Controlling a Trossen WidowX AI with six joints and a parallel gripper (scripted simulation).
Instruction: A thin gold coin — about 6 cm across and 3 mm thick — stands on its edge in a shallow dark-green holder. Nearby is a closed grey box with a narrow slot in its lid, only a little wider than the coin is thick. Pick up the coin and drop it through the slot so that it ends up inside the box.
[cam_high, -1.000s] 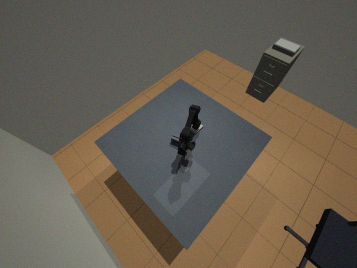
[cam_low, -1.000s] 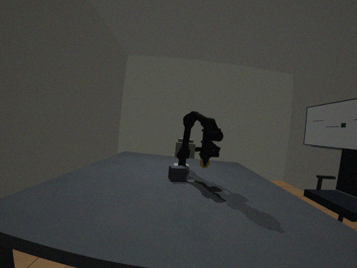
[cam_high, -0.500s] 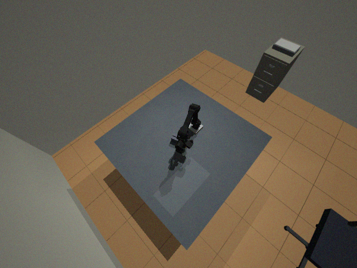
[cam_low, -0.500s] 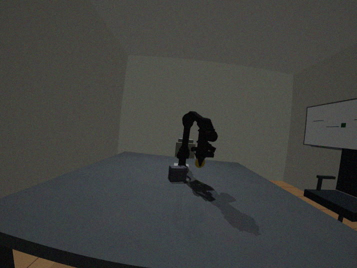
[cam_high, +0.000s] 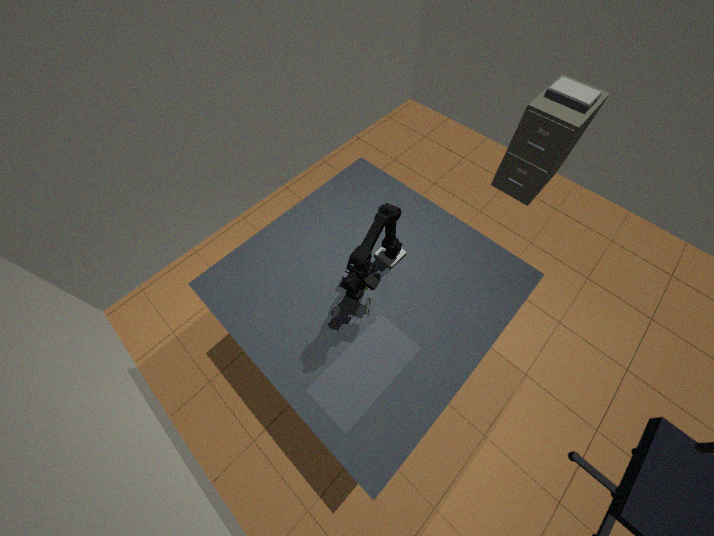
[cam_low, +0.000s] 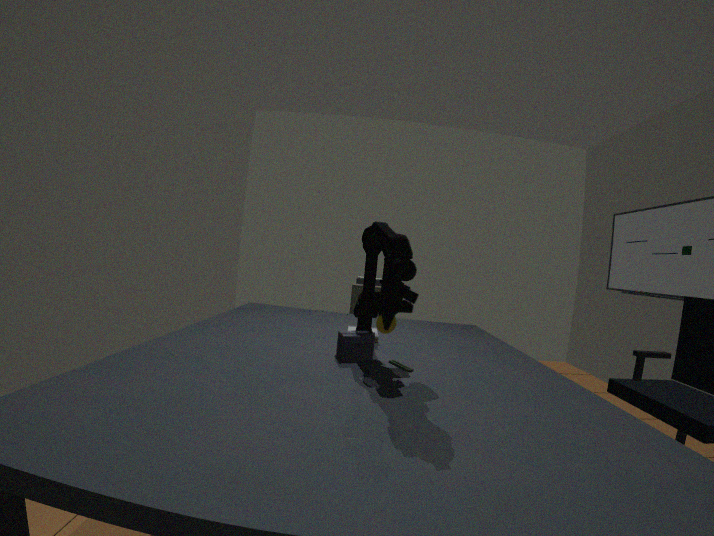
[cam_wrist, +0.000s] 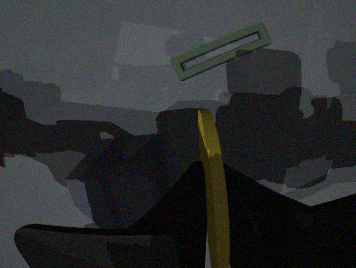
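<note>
My gripper (cam_low: 386, 326) (cam_wrist: 205, 170) points down and is shut on the gold coin (cam_low: 379, 324) (cam_wrist: 218, 200). The coin is upright, seen nearly edge-on in the wrist view and face-on in the exterior view, and hangs above the table. The dark-green holder (cam_high: 368, 306) (cam_low: 400, 365) (cam_wrist: 177, 69) lies on the table with its groove empty. The closed grey box (cam_low: 355, 348) stands left of the coin in the exterior view. In the wrist view a dark, shadowed block (cam_wrist: 125, 182) at lower left looks like this box. Its slot cannot be made out, and the arm covers most of it in the top view.
The arm's base stands on a white plate (cam_high: 400, 254) just behind the box. The blue-grey table top (cam_high: 461, 276) carries the arm's shadows and a paler rectangle. A filing cabinet (cam_high: 536, 144) and a dark chair (cam_high: 669, 478) stand off the table.
</note>
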